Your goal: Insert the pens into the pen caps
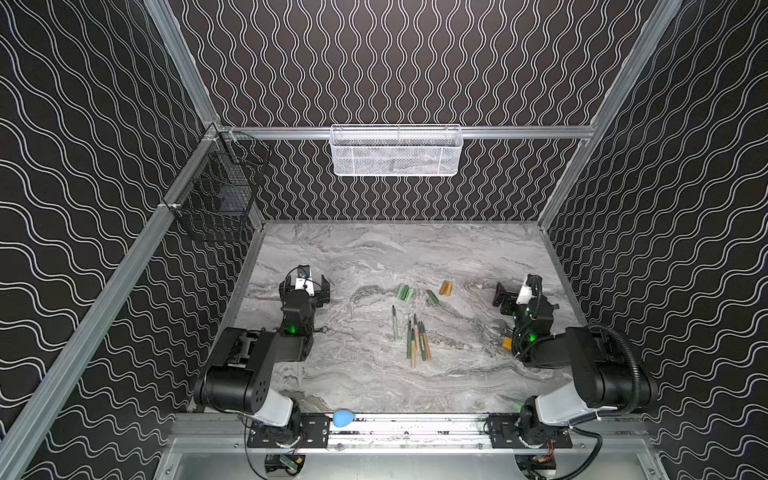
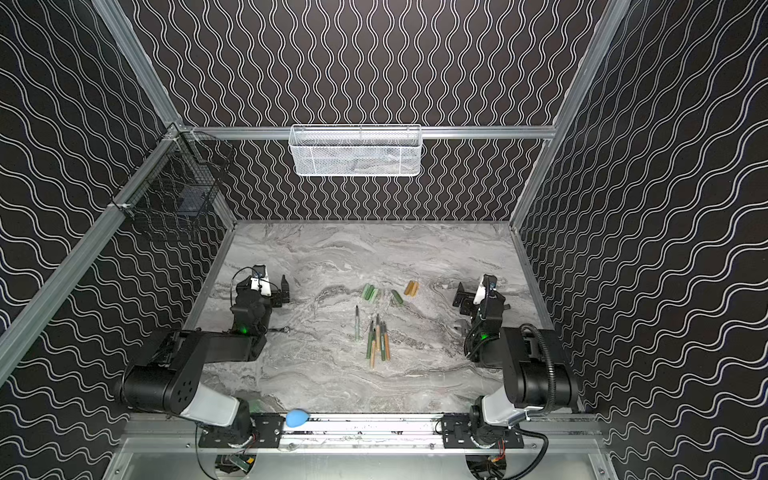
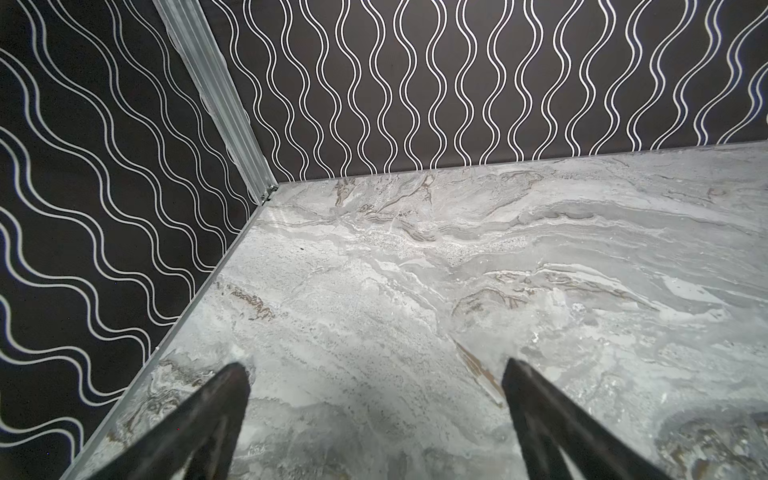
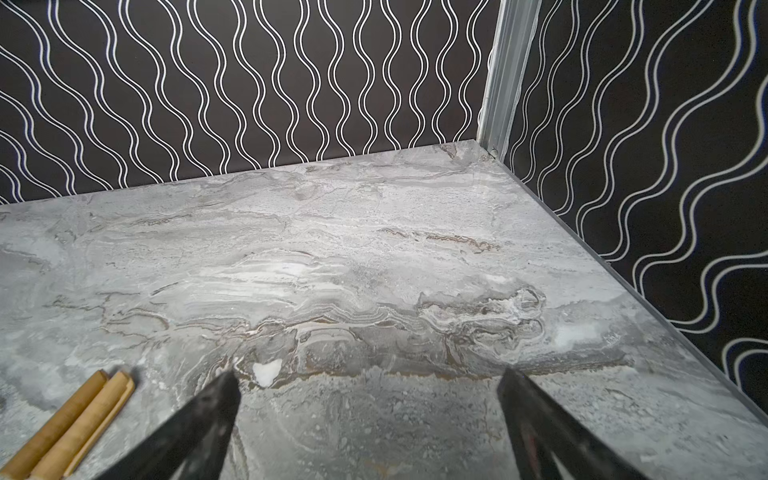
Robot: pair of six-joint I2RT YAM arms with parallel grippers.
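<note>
Marbled tabletop point(image 1: 374, 257), slim pens point(image 1: 417, 340), stubby caps point(image 1: 405, 292)

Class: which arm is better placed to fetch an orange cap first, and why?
Right, probably. The orange caps lie nearer the right gripper, beside its open jaws in the right wrist view; the left gripper, open too, sits beyond the green caps.

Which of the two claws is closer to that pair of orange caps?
Right. The right gripper sits near the orange caps, on their right in a top view; the left gripper is much farther off, beyond the green caps.
</note>
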